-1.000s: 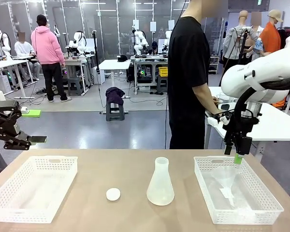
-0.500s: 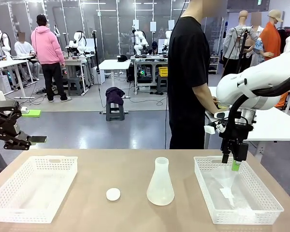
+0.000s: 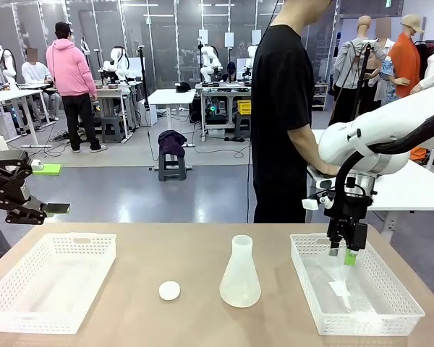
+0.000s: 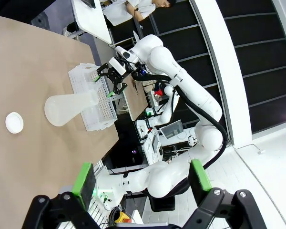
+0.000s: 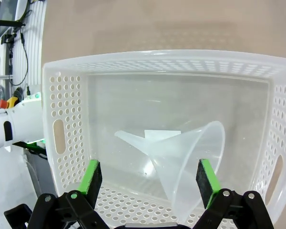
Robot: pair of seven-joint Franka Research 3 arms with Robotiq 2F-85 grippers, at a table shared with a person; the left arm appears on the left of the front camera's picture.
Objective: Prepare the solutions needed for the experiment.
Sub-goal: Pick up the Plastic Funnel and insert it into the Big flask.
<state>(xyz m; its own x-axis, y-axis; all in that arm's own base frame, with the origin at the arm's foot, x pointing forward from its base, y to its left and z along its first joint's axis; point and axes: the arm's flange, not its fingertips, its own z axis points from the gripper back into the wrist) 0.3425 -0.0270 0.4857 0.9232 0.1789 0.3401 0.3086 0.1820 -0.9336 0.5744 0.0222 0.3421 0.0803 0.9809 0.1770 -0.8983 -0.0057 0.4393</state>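
A frosted conical flask (image 3: 240, 275) stands upright at the table's middle, with a small white round cap (image 3: 169, 290) to its left. A clear funnel (image 5: 181, 152) lies on its side in the white basket (image 3: 390, 285) on the right. My right gripper (image 3: 345, 254) hangs open just above that basket, its green pads (image 5: 206, 175) on either side of the funnel's wide mouth without touching it. Off the table's left edge my left gripper (image 3: 49, 210) is open and holds nothing. The solutions are out of view.
A second white basket (image 3: 14, 285) sits at the table's left, under my left gripper's height. A person in a black shirt (image 3: 282, 116) stands at the far side, turned towards another table. Bare tabletop lies between flask and baskets.
My right gripper has come down and to the left, from above the basket's far rim to low over the funnel. The left arm, flask and cap have not moved.
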